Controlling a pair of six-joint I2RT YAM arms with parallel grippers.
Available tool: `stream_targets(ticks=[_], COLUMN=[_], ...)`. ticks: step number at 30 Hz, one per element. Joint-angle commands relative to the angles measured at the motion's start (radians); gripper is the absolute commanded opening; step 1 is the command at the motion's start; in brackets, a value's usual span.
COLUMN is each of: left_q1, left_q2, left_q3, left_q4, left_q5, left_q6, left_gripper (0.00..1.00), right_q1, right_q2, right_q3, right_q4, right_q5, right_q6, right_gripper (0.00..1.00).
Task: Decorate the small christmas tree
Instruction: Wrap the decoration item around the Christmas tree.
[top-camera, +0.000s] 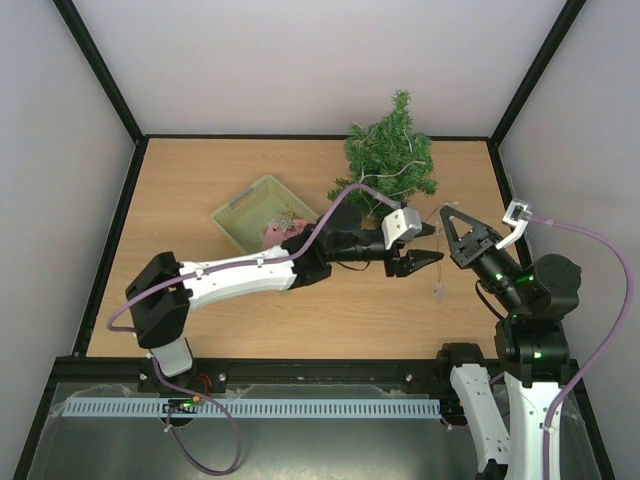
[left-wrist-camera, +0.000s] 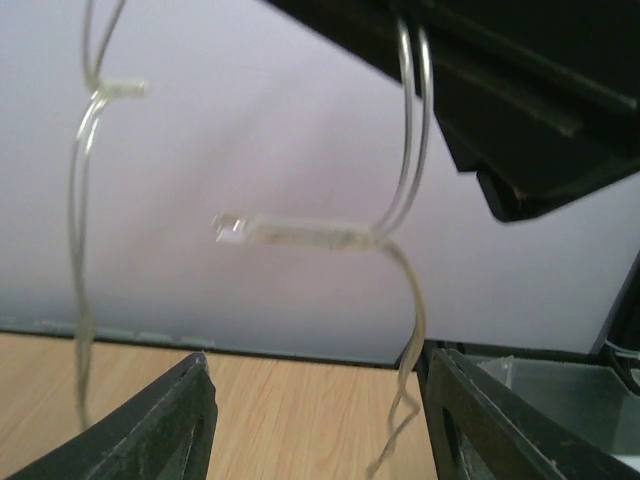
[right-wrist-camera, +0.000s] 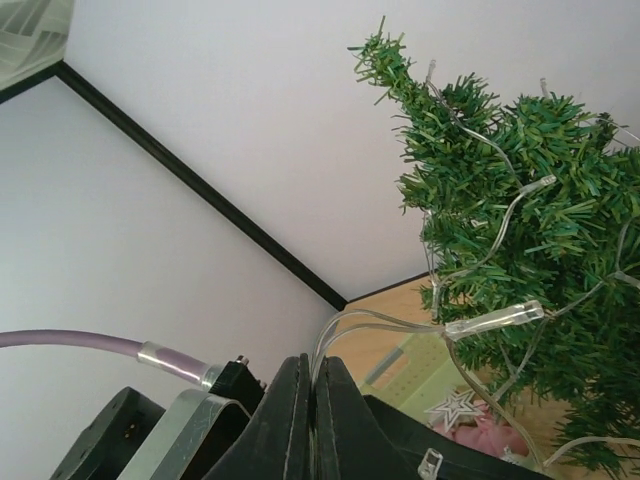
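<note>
Shut tight, the right gripper (right-wrist-camera: 307, 375) clamps a loop of the light string (right-wrist-camera: 495, 320). Its clear wire and bulbs run out to the tree (right-wrist-camera: 520, 170), which stands upright at the back of the table (top-camera: 200, 180), right of centre, with more turns draped over its branches. Just beside it, the left gripper (left-wrist-camera: 315, 400) has jaws about half open and grips nothing, one strand with a bulb hanging between its fingers (left-wrist-camera: 180, 420); the basket (top-camera: 240, 215) sits near the tree, to its left.
</note>
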Motion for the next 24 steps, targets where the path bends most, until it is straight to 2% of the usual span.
stream_targets(ticks=[1, 3, 5, 6, 9, 10, 12, 15, 18, 20, 24], left_q1=[-0.003, -0.004, -0.003, -0.003, -0.002, 0.0, 0.004, 0.009, 0.01, 0.013, 0.015], left_q2=[0.062, 0.077, 0.08, 0.075, 0.045, 0.031, -0.01, -0.074, -0.133, -0.175, -0.23], left_q3=[0.093, 0.117, 0.116, 0.113, 0.075, 0.054, 0.008, -0.045, -0.07, -0.086, -0.116], left_q4=[0.07, 0.06, 0.06, 0.06, 0.059, 0.063, 0.05, -0.026, -0.121, -0.158, -0.193], left_q5=[0.056, 0.051, 0.044, 0.045, 0.02, 0.011, -0.002, -0.021, -0.032, -0.037, -0.036], left_q6=[-0.006, -0.008, -0.02, -0.025, -0.04, -0.047, -0.056, -0.059, -0.053, -0.052, -0.052], left_gripper=[0.59, 0.54, 0.44, 0.38, 0.06, 0.03, 0.03, 0.02, 0.02, 0.03, 0.02], right_q1=[-0.003, -0.002, -0.002, -0.002, -0.003, -0.003, -0.003, -0.002, -0.003, -0.003, -0.002], right_q2=[-0.007, -0.008, -0.008, -0.008, -0.008, -0.008, -0.008, -0.008, -0.021, -0.038, -0.036], right_q3=[-0.006, -0.005, -0.008, -0.011, -0.016, -0.017, -0.022, -0.044, -0.109, -0.164, -0.268], right_q4=[0.073, 0.068, 0.07, 0.07, 0.069, 0.065, 0.047, 0.033, 0.064, 0.085, 0.131], right_q5=[-0.032, -0.026, -0.021, -0.019, -0.006, 0.002, 0.028, 0.067, 0.085, 0.122, 0.24], right_q6=[0.057, 0.051, 0.052, 0.052, 0.046, 0.039, 0.023, 0.014, 0.017, 0.036, 0.189], right_gripper=[0.02, 0.02, 0.02, 0.02, 0.02, 0.02, 0.09, 0.25, 0.38, 0.42, 0.42])
